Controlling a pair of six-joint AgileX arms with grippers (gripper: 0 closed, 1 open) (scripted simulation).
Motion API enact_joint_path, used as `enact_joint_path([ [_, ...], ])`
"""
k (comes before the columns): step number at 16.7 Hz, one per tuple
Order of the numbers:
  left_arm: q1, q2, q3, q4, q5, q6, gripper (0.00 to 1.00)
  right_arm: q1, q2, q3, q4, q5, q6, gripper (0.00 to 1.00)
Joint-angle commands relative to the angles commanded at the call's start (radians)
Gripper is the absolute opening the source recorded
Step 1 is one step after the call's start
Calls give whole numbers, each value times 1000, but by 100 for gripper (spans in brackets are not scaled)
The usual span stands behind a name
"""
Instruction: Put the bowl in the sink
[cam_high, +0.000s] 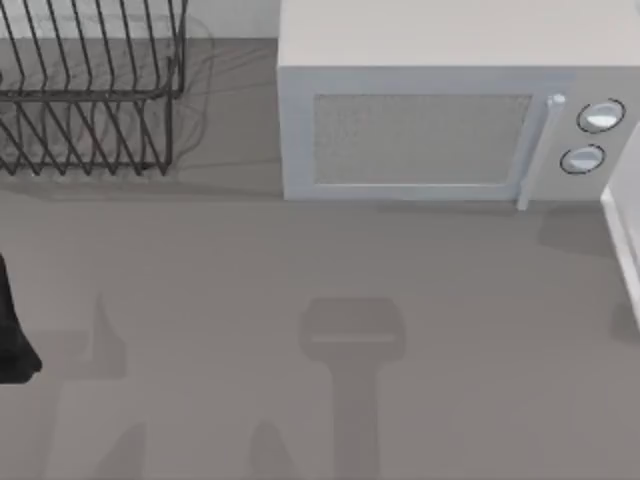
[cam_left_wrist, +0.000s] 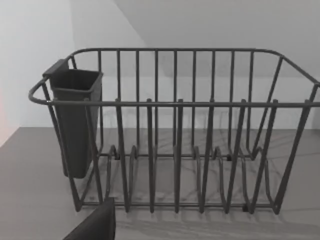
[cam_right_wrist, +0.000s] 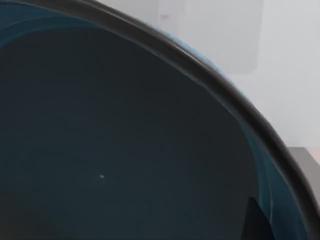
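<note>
One bowl (cam_right_wrist: 125, 140) close under right wrist camera | grip state: cannot tell | left arm (cam_high: 12, 330) at table's left edge

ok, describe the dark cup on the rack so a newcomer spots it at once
Start at the white microwave at the back of the table; the wire dish rack stands to its left. Hooked on one end wall of the rack hangs the utensil cup: a solid dark tapered box, unlike the thin open wires around it.
</note>
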Motion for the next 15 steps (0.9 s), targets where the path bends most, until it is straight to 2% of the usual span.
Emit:
enact_joint_path([
  [4,0,0,0,0,0,0,100,3,159,-31,180,7,1,0],
  [10,0,0,0,0,0,0,100,4,185,-36,207,8,1,0],
  [15,0,0,0,0,0,0,100,4,185,-36,207,8,1,38],
])
